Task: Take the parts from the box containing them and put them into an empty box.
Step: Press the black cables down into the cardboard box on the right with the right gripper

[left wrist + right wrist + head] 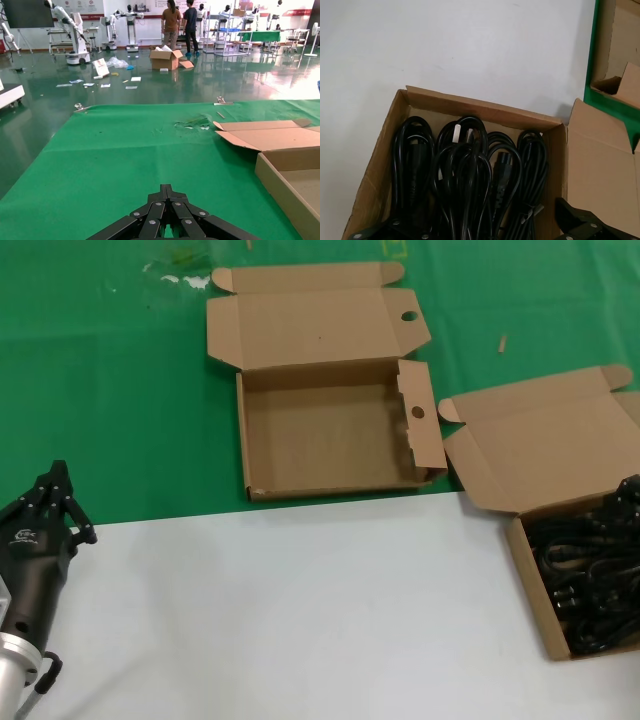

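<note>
The parts, black power cords (pixel 470 175), lie in looped bundles in the plain-lidded box (pixel 485 111), which sits at the right on the white table (pixel 530 570), and the cords show there too (pixel 590 580). My right gripper (pixel 475 235) is open, with one finger on each side of the bundles, just above them. In the head view it shows only at the right edge (pixel 628 496). The empty box (pixel 255 430) with round-holed flaps stands open on the green mat at the middle back, and its corner shows in the left wrist view (pixel 290 192). My left gripper (pixel 57 475) is shut and empty at the front left (pixel 166 189).
The near half of the table is white (pixel 300 620) and the far half is a green mat (pixel 110 390). Small scraps (pixel 185 278) lie at the mat's far left, and a small stick (pixel 503 342) lies behind the right box. The source box's lid (pixel 550 440) leans back.
</note>
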Robot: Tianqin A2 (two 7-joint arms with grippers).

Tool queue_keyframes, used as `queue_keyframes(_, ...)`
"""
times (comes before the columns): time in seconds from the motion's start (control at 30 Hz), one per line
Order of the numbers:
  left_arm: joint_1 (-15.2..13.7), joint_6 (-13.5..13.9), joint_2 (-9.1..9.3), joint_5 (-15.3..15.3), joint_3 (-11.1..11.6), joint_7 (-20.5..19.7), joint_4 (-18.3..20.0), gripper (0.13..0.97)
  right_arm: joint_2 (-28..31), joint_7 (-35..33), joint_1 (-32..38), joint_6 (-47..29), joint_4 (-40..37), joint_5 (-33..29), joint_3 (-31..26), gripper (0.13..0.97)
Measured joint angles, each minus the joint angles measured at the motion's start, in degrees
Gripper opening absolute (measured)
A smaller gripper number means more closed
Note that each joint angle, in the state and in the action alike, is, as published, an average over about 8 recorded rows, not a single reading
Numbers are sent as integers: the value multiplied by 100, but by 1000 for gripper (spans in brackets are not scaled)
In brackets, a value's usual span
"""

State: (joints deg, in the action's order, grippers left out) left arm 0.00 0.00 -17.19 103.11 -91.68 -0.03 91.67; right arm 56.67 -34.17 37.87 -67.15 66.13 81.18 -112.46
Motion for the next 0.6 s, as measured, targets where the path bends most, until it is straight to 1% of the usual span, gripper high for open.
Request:
queue_keyframes(0.17, 0, 0, 0, 0, 0, 0, 0, 140, -54, -77, 31, 41, -103, -2, -32, 830)
queue_keyframes(0.3, 0, 0, 0, 0, 0, 1, 0, 140, -95, -166, 48, 78, -199, 2, -53, 830)
queue_keyframes(0.57, 0, 0, 0, 0, 0, 1, 0, 140, -153, -241, 77, 125, -333, 9, -86, 664)
queue_keyframes(0.6, 0, 0, 0, 0, 0, 1, 0, 140, -159, -244, 80, 128, -347, 9, -91, 664)
